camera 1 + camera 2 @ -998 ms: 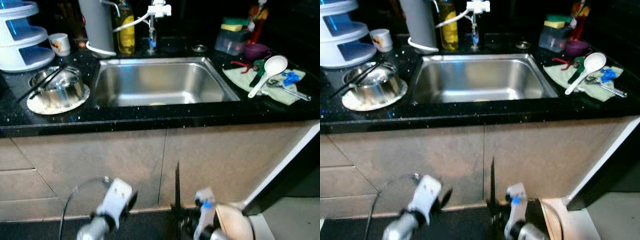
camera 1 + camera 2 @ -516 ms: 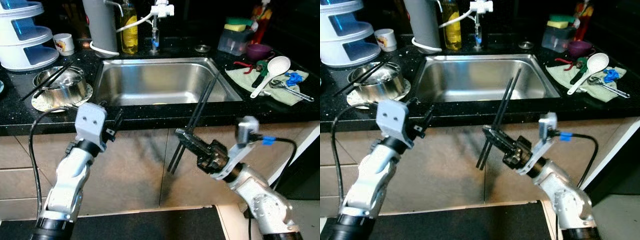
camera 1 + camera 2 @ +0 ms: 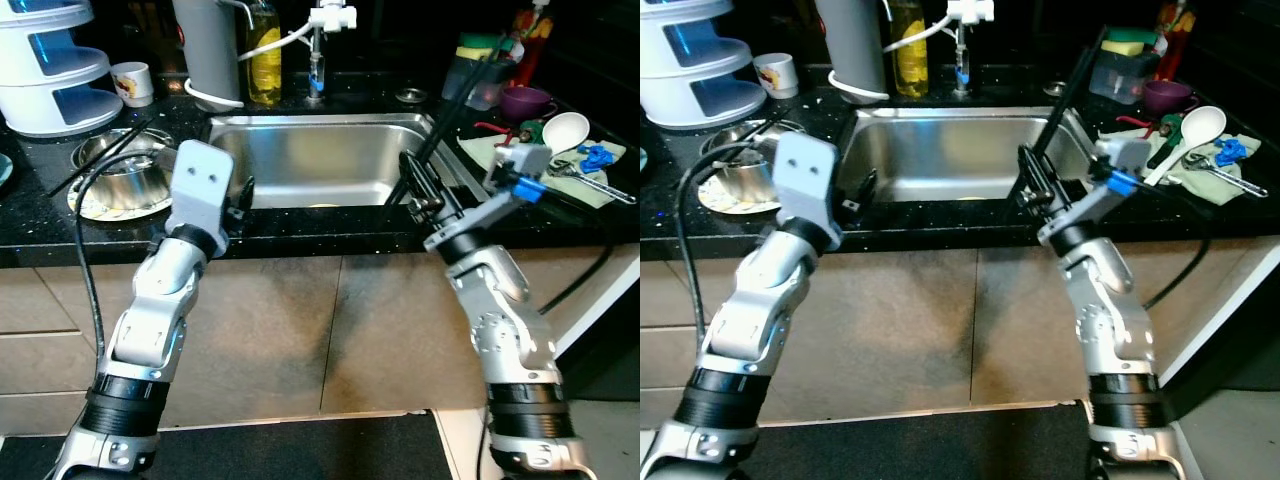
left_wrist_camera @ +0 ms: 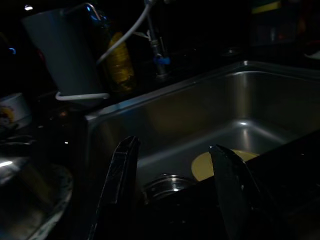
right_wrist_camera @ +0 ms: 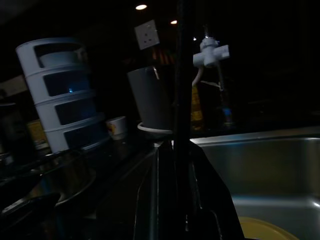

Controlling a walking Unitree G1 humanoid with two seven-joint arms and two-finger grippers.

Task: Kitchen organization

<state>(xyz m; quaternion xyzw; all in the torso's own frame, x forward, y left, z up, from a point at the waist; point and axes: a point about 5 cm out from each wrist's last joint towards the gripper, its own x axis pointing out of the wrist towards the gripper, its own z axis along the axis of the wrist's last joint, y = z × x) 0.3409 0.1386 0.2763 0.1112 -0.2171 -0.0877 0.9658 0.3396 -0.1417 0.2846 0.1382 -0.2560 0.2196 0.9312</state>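
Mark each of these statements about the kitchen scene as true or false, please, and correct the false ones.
1. The right end effector holds black chopsticks. True.
2. The left end effector is shut on a bowl. False: its fingers are open and hold nothing.
3. The white spoon lies in the sink. False: it rests on the cloth right of the sink.
4. A metal bowl stands on a plate left of the sink. True.

From head height we look forward and down on the sink (image 3: 320,160) and black counter (image 3: 940,238), both eyes sharing that scene. Our wrist cameras sit low and close at the counter edge, the left facing the sink's far wall and the faucet (image 5: 212,52), the right facing the white drawer stack and the grey jar.
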